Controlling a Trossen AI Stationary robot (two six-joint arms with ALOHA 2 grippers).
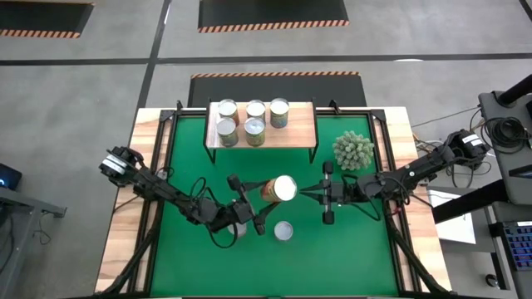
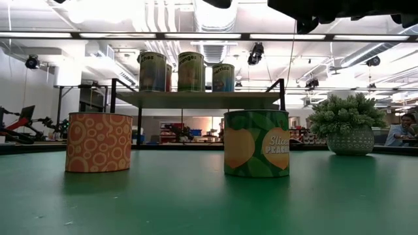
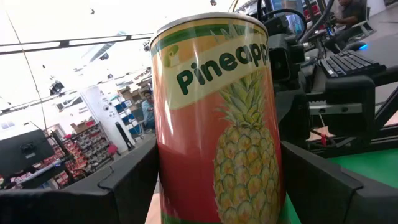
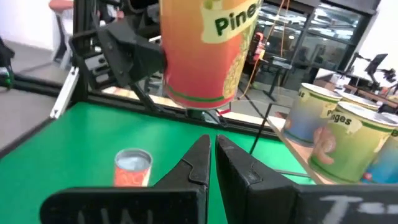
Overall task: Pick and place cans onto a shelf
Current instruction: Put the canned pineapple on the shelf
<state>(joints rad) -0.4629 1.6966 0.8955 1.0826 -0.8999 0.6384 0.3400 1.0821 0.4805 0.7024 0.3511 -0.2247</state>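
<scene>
1. High view: the left gripper [image 1: 268,199] holds the pineapple can [image 1: 280,189] above the green mat [image 1: 183,166], mid-bench, fingers clamped on its sides. The right gripper [image 1: 309,193] waits just beside it, fingers closed on nothing. Five cans [image 1: 252,121] already stand on the shelf [image 1: 302,133] at the far side. One more can [image 1: 283,231] stands on the mat near the held one. A spiky plant [image 1: 354,149] sits to the right of the shelf.

2. Low view: two cans rest on the mat, an orange-ringed can [image 2: 98,142] and a peach can [image 2: 257,143], well apart. Behind them the shelf [image 2: 196,99] carries its cans on top; the plant [image 2: 348,124] stands off to the side. The grippers are mostly out of sight here.

3. Left wrist view: the pineapple can [image 3: 217,118] fills the frame, upright between the two dark fingers [image 3: 124,183], gripped at mid-height on the label.

4. Right wrist view: the closed fingers [image 4: 208,163] point toward the lifted pineapple can [image 4: 205,50]; a small can [image 4: 132,167] stands on the mat below, and shelf cans [image 4: 339,140] show to one side.

5. Handling, as a judgement: the can looks rigid and, if full, fairly heavy. Its glossy label may slip, so a squeeze across the middle of the wall seems best. The narrow base could tip if it is set down crooked among the others.
</scene>
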